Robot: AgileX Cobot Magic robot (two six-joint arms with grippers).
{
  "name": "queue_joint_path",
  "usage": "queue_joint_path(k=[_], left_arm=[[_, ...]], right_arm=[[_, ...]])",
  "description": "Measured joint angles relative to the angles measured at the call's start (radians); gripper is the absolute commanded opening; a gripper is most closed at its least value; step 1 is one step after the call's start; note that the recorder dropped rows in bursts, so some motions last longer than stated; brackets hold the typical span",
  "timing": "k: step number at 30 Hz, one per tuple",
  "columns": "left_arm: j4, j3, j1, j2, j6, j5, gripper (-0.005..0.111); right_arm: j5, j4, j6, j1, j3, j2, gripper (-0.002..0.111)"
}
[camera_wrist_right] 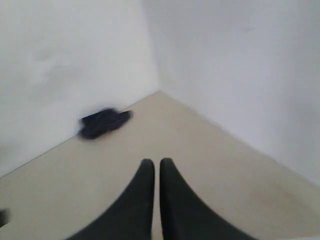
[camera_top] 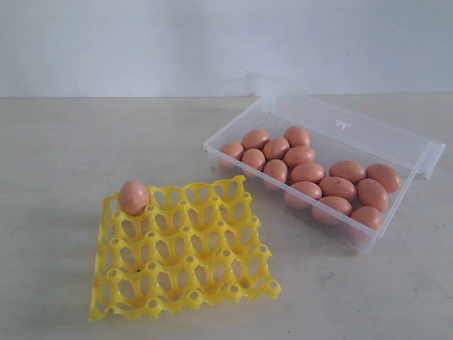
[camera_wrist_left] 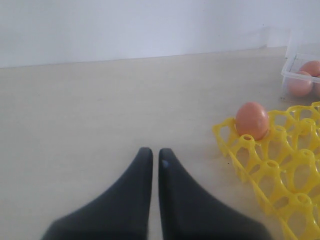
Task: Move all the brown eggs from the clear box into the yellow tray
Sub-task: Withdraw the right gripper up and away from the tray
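While left pincer (camera_wrist_left: pixel 155 153) and right pincer (camera_wrist_right: pixel 156 162) sit closed, beige tabletop (camera_top: pixel 71 142) meets white wall (camera_top: pixel 212 42).

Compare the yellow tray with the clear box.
The yellow tray is opaque open-work; the clear box is see-through with solid walls. The tray holds one egg, in a corner cup; the box holds many. The box has a lid, the tray none. Both rest on the table.

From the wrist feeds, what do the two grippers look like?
Alike. The left gripper has two matte black fingers, broad at the base, curving to narrow rounded tips; one bears a small pale speck near its tip. The right gripper shows the same black tapered pair. No cables or arm links are visible.
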Motion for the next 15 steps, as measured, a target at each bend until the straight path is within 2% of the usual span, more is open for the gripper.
queue_joint_path(k=[2, 5, 10, 12, 14, 15], left_arm=[[0.000, 0.000, 0.000, 0.000, 0.000, 0.000, 0.004], [0.000, 0.000, 0.000, 0.000, 0.000, 0.000, 0.004], [0.000, 0.000, 0.000, 0.000, 0.000, 0.000, 0.004], [0.000, 0.000, 0.000, 0.000, 0.000, 0.000, 0.004], [0.000, 0.000, 0.000, 0.000, 0.000, 0.000, 0.004], [0.000, 0.000, 0.000, 0.000, 0.000, 0.000, 0.004]], right_arm=[[0.231, 0.000, 0.033, -0.096, 0.000, -0.001, 0.000], [0.401, 0.000, 0.045, -0.182, 0.000, -0.001, 0.000], [0.529, 0.000, 0.028, -0.303, 0.000, 0.016, 0.000], [0.592, 0.003, 0.106, -0.369, 0.000, 0.058, 0.000], [0.606, 0.085, 0.140, -0.425, 0.000, 0.107, 0.000], [0.584, 0.201, 0.148, -0.453, 0.000, 0.134, 0.000]])
